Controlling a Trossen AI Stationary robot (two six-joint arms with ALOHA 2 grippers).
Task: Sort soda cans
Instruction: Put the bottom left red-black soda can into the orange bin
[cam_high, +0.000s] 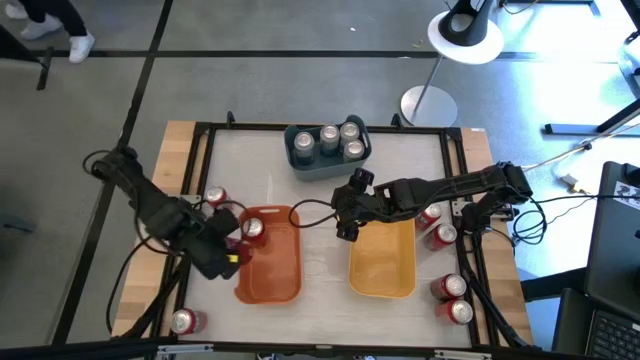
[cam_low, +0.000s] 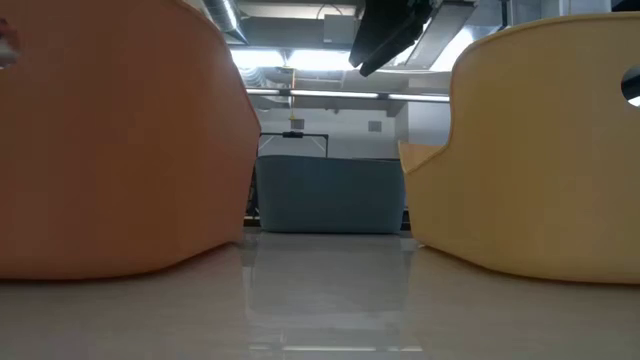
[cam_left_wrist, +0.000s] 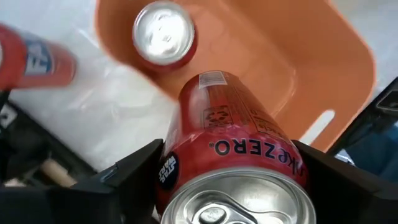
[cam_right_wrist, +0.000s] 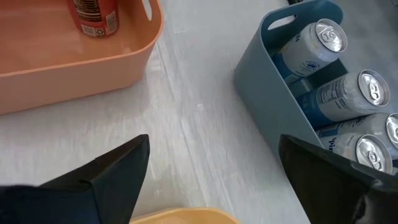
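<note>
A: Where is the can being handled?
B: The red can (cam_left_wrist: 233, 140) sits pinched between the left gripper's (cam_left_wrist: 233, 186) two dark fingers, at about nine o'clock on the table, over the near-left edge of the orange bin (cam_high: 272, 270).
A: How does it lie?
B: In the left wrist view its long axis runs straight away from the camera, silver top toward the wrist, base pointing to the bin.
A: Anything already in that bin?
B: One upright red can (cam_high: 254, 229), silver top up, in the corner at the bin's ten o'clock.
A: And the right gripper (cam_right_wrist: 205, 168)?
B: Fingers spread wide, holding nothing, hanging above bare table at the centre, between the orange bin and the yellow bin (cam_high: 383, 268).
A: The other cans?
B: Four silver-grey cans (cam_high: 330, 140) stand in the blue bin (cam_high: 295, 160) at twelve o'clock. Loose red cans (cam_high: 447, 288) lie along three o'clock, and others sit at nine and seven.
</note>
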